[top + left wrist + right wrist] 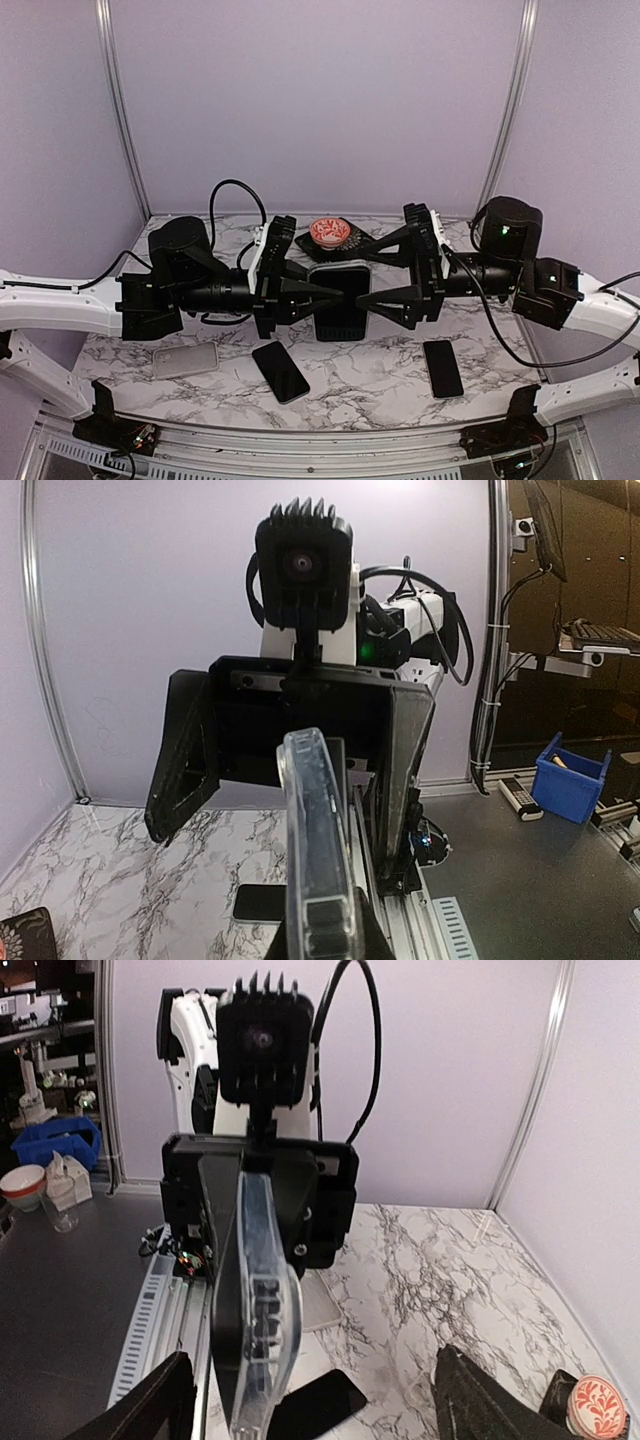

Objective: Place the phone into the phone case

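Inspection from the top view: my left gripper (335,295) reaches in from 9 o'clock and is clamped on the phone case (342,312), which is held above the worktop (380,385) at mid-table. The case's long axis runs 12 to 6 o'clock, square across the line joining my two arms. My right gripper (366,282) comes in from 3 o'clock with its jaws spread wide, and the near edge of the case lies just at or between its fingertips. I cannot tell whether they touch. Both wrist views show the case edge-on, in line with the opposing gripper. The held item shows a dark face inside a pale rim. I cannot confirm whether a phone is fully seated in it. Two loose phones lie flat at 6 o'clock of the held case, one (280,370) nearer my left arm, the other (443,368) nearer my right. Judgement: the right arm has the free jaws, and any closing move depends on keeping the case edge centred between them.
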`<state>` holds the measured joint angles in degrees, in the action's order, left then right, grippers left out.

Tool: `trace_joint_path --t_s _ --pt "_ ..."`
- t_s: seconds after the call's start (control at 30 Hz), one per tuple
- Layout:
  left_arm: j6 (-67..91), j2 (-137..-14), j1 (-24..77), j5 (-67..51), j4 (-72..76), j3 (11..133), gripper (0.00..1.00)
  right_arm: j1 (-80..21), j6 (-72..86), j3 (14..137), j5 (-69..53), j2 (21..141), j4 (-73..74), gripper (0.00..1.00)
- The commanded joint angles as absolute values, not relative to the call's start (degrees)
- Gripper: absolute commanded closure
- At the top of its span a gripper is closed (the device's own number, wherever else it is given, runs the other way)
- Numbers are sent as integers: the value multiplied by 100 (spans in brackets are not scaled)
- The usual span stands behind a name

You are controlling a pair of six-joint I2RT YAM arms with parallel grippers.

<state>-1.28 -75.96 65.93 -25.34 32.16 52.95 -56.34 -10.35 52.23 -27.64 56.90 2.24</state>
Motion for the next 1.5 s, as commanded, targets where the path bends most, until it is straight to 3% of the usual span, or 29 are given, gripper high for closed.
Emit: trace_joint_path --t_s 0.0,0.17,0.23,0.27,0.47,0.5,0.6,0.63,0.73,0.83,0.9,0.97,1.03,1.07,1.2,1.23,1.27,1.3,1.33,1.37,1.47 --pt "-234 -7497 6643 -2391 3472 5291 100 -5616 -1072 5583 -3256 5640 293 28" --pt "-228 -7512 6652 -2383 3463 5307 100 -5612 -1012 5673 -3544 5737 268 61" --pt "-220 -7515 6653 -2383 3463 5301 100 -5616 -996 5670 -3519 5756 269 93" --pt "-219 -7509 6653 -2374 3463 5304 100 -5615 -989 5680 -3433 5764 297 100" --pt "-203 -7518 6659 -2330 3454 5275 100 -5615 -925 5532 -3341 5599 165 100" --pt "-197 -7517 6655 -2334 3459 5274 100 -5613 -917 5514 -3288 5579 166 94" --pt "-206 -7481 6661 -2319 3469 5273 100 -5616 -915 5420 -3143 5526 246 34" --pt "-207 -7460 6662 -2317 3463 5273 100 -5616 -914 5348 -3082 5501 266 25" --pt "-230 -7389 6662 -2307 3463 5258 100 -5609 -870 5001 -2784 5442 245 19" --pt "-245 -7378 6662 -2261 3463 5256 100 -5616 -666 4761 -2846 5515 67 26" --pt "-225 -7404 6655 -2260 3468 5264 100 -5614 -562 4687 -2948 5613 -158 36" --pt "-194 -7438 6656 -2267 3463 5273 100 -5613 -492 4658 -3016 5701 -280 57" --pt "-166 -7459 6655 -2268 3463 5282 100 -5614 -443 4651 -3065 5754 -386 90" --pt "-146 -7469 6658 -2263 3463 5282 100 -5612 -412 4643 -3067 5764 -458 100" --pt "-50 -7492 6662 -1937 3463 5245 100 -5555 -289 4642 -2908 5725 -542 100" --pt "-45 -7482 6661 -1685 3463 5207 82 -5493 -231 4659 -2806 5722 -491 100" --pt "-44 -7461 6658 -1284 3463 5159 50 -5428 -161 4698 -2658 5733 -405 100" --pt "-44 -7438 6662 -779 3463 5087 24 -5304 -124 4753 -2483 5757 -234 100" --pt "-48 -7406 6659 -204 3452 5013 6 -5181 -92 4846 -2256 5806 28 100" --pt "-44 -7362 6655 471 3395 4938 1 -5022 -46 4945 -2059 5873 312 100" --pt "206 -7284 6577 1969 2832 4924 1 -4230 323 5290 -1793 6204 1162 100"
